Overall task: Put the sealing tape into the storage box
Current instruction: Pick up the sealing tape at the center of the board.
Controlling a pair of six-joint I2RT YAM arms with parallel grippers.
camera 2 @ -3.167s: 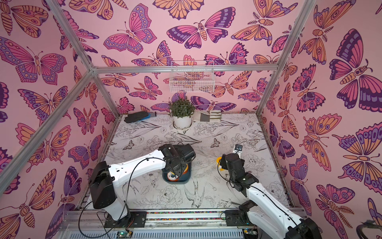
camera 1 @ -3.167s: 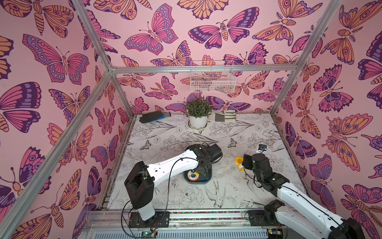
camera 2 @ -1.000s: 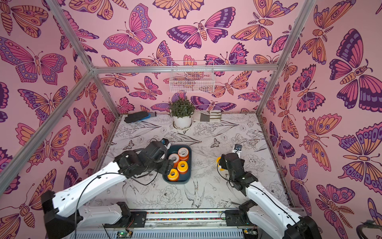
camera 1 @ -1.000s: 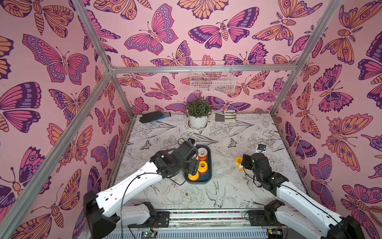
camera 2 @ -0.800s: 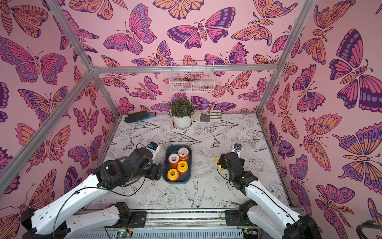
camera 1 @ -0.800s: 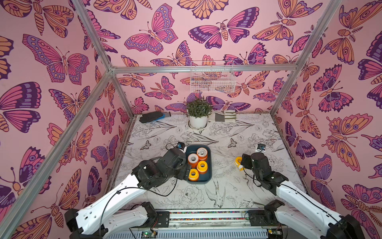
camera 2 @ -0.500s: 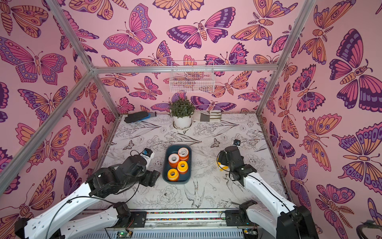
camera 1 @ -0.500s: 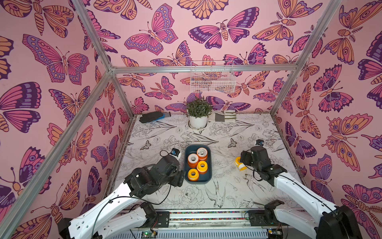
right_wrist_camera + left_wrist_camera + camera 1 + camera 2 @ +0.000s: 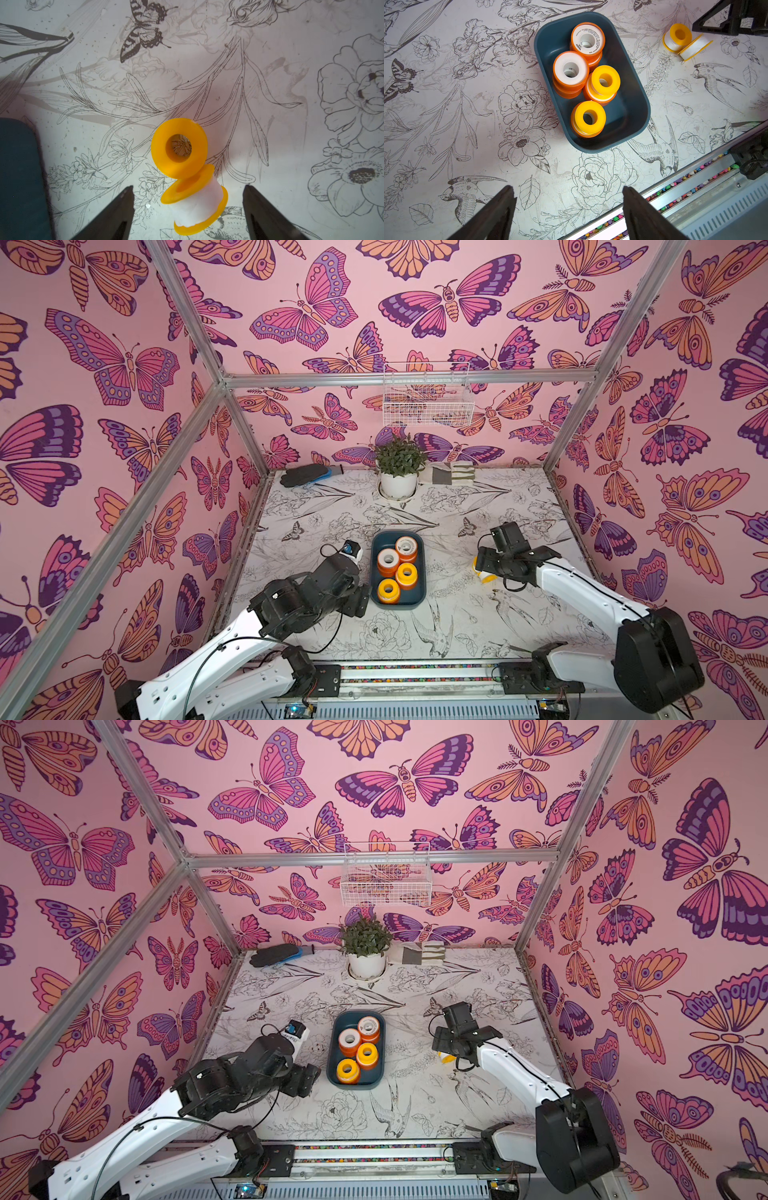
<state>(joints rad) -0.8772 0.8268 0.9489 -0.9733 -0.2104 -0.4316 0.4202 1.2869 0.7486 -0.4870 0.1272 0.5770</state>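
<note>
Our left gripper [image 9: 566, 188] hangs over the table [image 9: 457, 626] with its jaws spread wide and nothing between them. In both top views it sits just beside the near left corner of the box [image 9: 417, 593]. The left wrist view shows a strip of bare table between its fingertips and that box.

The box is dark blue and lies near the middle of the table. Inside it we count four spools from above. Two orange spools [image 9: 570, 69] with white faces lie toward the far end, touching each other, and two yellow spools [image 9: 589, 117] lie nearer to us. Orange rims show beneath some of them, so more seem to lie underneath, though we cannot count those.

To the right of the box, apart from it, two loose spools [image 9: 179, 145] with yellow rims rest on the table, touching. One lies about flat with its hole up, and the other leans on its edge against it.

Our right gripper [image 9: 188, 187] is over this pair. Its jaws stand wide apart on either side of the leaning spool, with a gap on each side, and it grips nothing.
</note>
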